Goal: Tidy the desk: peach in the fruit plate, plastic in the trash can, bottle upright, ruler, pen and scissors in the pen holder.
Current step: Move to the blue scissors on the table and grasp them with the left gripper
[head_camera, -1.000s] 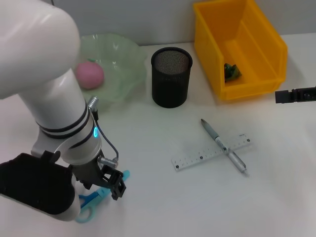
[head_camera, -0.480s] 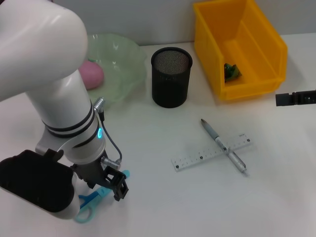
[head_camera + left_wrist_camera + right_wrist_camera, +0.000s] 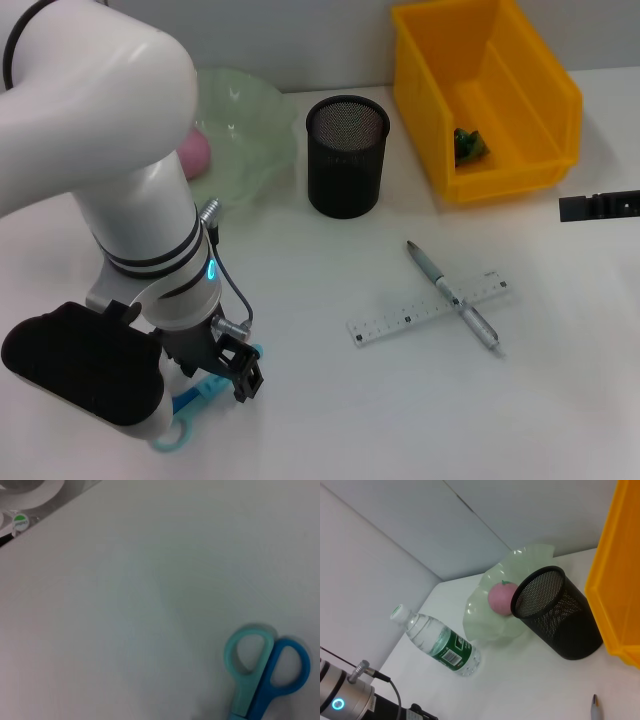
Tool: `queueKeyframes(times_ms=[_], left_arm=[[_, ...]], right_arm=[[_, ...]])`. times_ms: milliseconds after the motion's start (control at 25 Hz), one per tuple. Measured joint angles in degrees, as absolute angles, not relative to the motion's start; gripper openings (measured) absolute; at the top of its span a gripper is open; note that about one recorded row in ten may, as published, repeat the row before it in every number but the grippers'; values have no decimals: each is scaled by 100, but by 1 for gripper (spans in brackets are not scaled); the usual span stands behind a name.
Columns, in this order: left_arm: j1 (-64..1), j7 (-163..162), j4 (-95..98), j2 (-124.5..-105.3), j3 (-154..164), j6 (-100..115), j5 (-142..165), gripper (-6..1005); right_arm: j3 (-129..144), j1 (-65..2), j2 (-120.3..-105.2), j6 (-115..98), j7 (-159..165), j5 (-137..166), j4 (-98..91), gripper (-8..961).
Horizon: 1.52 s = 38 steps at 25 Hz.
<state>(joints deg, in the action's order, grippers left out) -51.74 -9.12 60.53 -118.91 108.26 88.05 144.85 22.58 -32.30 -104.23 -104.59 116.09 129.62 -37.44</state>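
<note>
**Left arm down over the scissors, near edge of the desk**

The left gripper (image 3: 238, 372) sits low at about 7 o'clock on the desk (image 3: 330, 420), right over the blue-and-teal scissors (image 3: 190, 405). Its fingers are partly open, though the big white arm and black wrist housing cover most of it. The left wrist view shows the two scissor handle loops lying flat on the white surface, teal beside blue, touching.

At about 5 o'clock from the desk's middle lies the clear ruler (image 3: 428, 309), with the grey pen (image 3: 452, 294) crossed over it, resting on top. The black mesh pen holder (image 3: 345, 155) stands upright toward 12 o'clock. Just beside it, at 1 o'clock, is the yellow trash can (image 3: 530, 120) with a scrap of green plastic (image 3: 469, 145) inside.

At 11 o'clock the pale green fruit plate (image 3: 250, 130) holds the pink peach (image 3: 195, 152), partly hidden by the arm. The right wrist view shows the bottle (image 3: 438, 646) with its green label beside that plate — standing upright.

The right gripper (image 3: 598, 206) hangs at the 3 o'clock edge, well apart from everything; its fingers are not clear enough to call.
</note>
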Motion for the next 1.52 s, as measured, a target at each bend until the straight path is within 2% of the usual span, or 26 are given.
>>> queueKeyframes(times_ms=[1160,1520], left_arm=[[-5125,-978,5855,-11874,10859,8558,14412,492],[-5076,-983,5878,-11865,10878,8483,14409,398]], right_arm=[[2245,-3269,-10424,-10465,11618,12964,-3750,725],[2243,-3256,-10424,-10463,11609,12955,-3744,724]])
